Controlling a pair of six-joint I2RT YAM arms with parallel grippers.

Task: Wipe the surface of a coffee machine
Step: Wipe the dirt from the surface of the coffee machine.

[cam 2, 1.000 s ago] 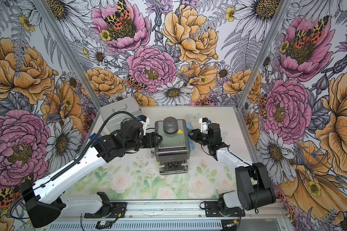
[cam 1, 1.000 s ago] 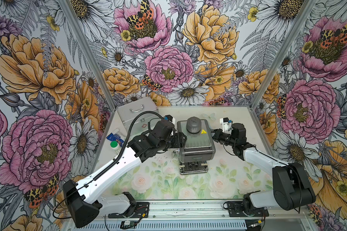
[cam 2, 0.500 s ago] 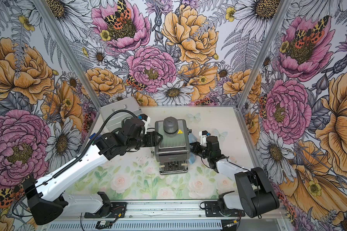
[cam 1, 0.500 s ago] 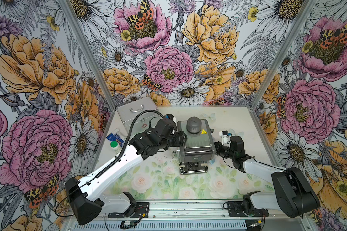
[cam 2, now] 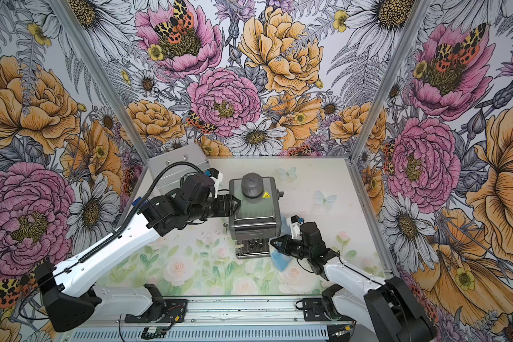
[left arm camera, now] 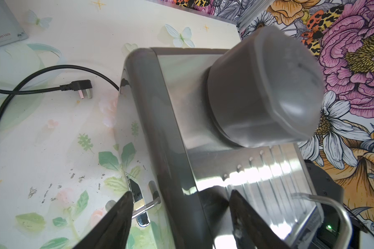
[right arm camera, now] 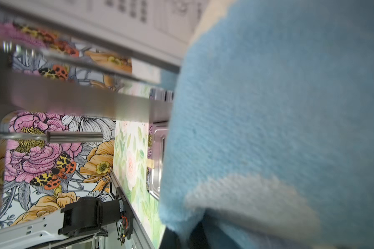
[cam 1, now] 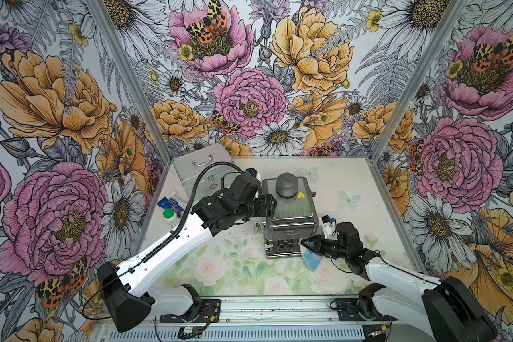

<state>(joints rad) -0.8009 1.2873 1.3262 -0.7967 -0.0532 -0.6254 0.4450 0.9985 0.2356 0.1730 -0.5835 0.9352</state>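
**Silver aluminium case with a metal handle** [cam 1: 202,173]: upper left of the tabletop, in both top views.

**White bottle with a green cap** [cam 1: 169,215]: left edge of the tabletop, touching a blue packet [cam 1: 170,205].

**Left gripper** [cam 1: 269,206]: left of centre. Its black fingers [left arm camera: 117,217] are spread wide, astride the machine's left top edge. One lies outside the side wall, the other over the ribbed top. Whether they press on it cannot be told.

**Coffee machine** [cam 1: 290,220]: centre of frame, upright on the floral tabletop [cam 1: 219,266].
- Body: boxy, with dark-grey rounded edges and a brushed-steel ribbed top showing bright reflections.
- Top: a grey domed knob [cam 1: 288,185] at the rear, with a yellow triangular warning sticker [cam 1: 301,194] just right of it.
- Front: a dark band above small round controls, and a steel drip tray [right arm camera: 157,163] at the foot.
- Black cord with plug [left arm camera: 30,84]: loose on the table, left side of the left wrist view.

**Right gripper** [cam 1: 308,244]: just right of the machine's lower front corner. Its fingers are pinched tight on a light-blue cloth [cam 1: 312,258], which hangs at that corner and fills most of the right wrist view.
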